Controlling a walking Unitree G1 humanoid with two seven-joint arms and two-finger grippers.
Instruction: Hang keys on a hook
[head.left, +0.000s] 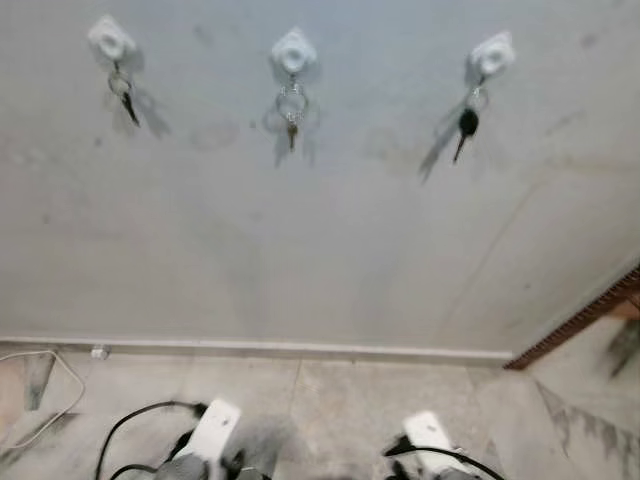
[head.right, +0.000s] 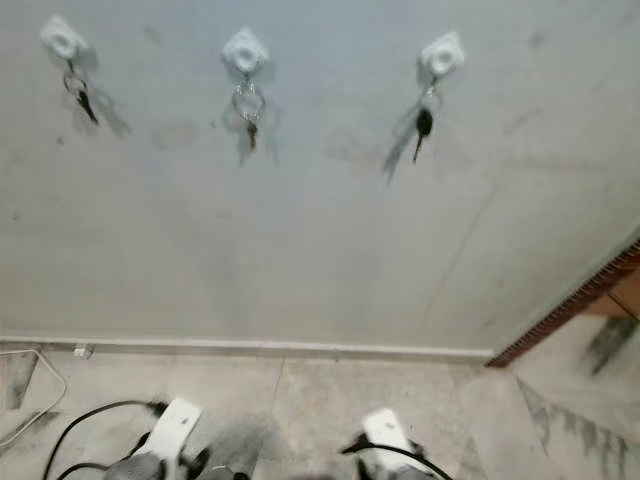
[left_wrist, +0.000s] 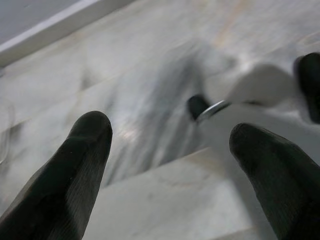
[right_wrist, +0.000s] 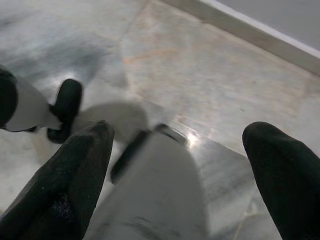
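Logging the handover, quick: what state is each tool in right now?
Left tool: open, holding nothing, pointed at the floor.
Right tool: open, holding nothing, pointed at the floor.

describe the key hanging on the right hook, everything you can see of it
The black-headed key hangs from the right-hand white hook of three on the pale grey wall. It has a dark, rounded head that looks like plastic and a thin blade pointing down and slightly left. A small metal ring links it to the hook. It casts a faint shadow down-left on the wall. Nothing else touches it.
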